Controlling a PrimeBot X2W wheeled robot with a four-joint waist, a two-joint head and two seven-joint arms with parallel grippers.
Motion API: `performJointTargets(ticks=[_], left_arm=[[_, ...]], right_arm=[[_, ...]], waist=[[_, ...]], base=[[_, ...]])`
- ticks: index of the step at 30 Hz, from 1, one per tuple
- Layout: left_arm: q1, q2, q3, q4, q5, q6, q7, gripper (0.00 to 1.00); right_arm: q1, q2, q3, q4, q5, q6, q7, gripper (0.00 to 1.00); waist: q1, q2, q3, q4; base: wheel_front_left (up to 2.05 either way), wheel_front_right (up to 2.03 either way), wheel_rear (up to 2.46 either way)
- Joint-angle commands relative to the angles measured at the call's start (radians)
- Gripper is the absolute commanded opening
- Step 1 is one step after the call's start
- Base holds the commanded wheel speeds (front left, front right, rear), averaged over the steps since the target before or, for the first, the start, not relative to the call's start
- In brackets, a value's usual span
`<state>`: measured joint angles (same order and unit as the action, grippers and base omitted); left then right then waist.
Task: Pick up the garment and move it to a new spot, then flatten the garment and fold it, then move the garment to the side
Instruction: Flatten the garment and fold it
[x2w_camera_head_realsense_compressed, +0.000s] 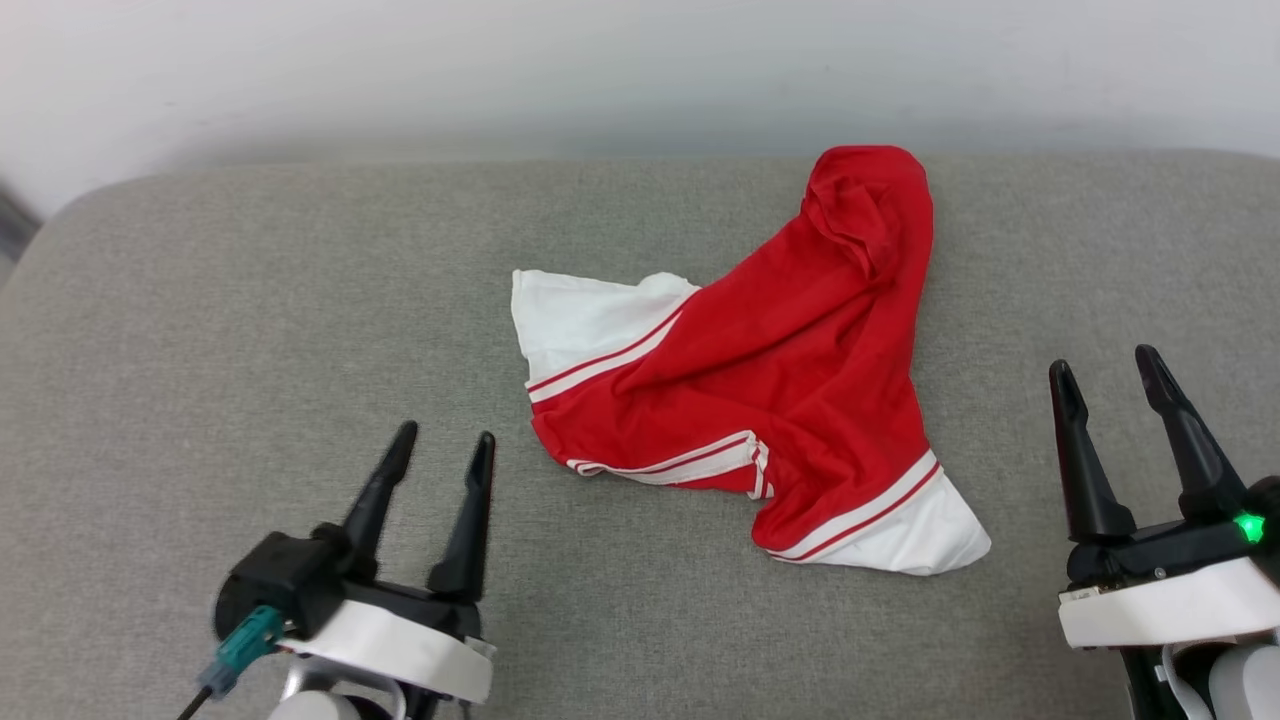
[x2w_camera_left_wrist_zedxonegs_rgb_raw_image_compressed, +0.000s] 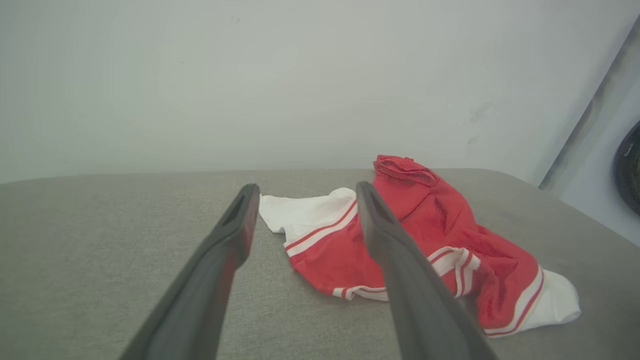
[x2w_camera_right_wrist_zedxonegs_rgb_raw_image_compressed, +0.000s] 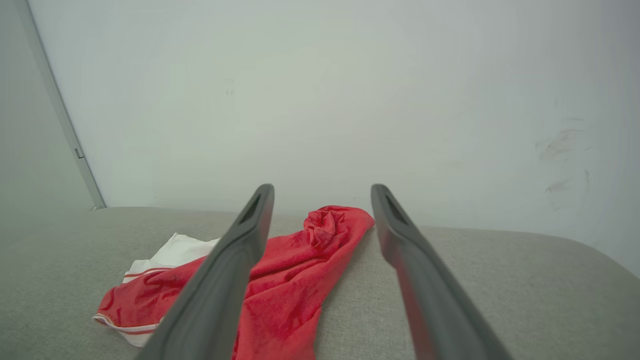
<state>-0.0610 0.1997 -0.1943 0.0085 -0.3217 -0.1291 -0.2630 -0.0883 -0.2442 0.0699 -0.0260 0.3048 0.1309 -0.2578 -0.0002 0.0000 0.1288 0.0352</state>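
The garment lies crumpled mid-table, between the left tool and the right tool, both spread wide and empty. You would likely do best to pinch one white sleeve edge per tool, avoiding bunched layers, before lifting.

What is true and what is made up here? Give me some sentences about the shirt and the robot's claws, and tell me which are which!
1. The garment lies crumpled on the grey cushion. True.
2. The left gripper is holding the garment. False: it is open and apart from it, holding nothing.
3. The right gripper is open. True.
4. The garment is all blue. False: it is red with white sleeves and striped trim.
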Motion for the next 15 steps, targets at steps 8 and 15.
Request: performJointTargets(ticks=[8,15], left_arm=[[-0.214,0.135,-0.178,0.087,-0.19,-0.001,0.191,1.0],[-0.458,0.238,-0.307,0.149,-0.275,-0.001,0.551,1.0]], right_arm=[[0.022,0.025,-0.032,-0.085,-0.021,0.0,0.01,1.0],[-0.011,0.032,-0.026,-0.102,-0.043,0.0,0.021,1.0]], waist=[[0.0002,0.0,0.096,-0.04],[0.0002,0.0,0.182,-0.071]], base=[[0.0,0.0,0.0],[0.0,0.0,0.0]])
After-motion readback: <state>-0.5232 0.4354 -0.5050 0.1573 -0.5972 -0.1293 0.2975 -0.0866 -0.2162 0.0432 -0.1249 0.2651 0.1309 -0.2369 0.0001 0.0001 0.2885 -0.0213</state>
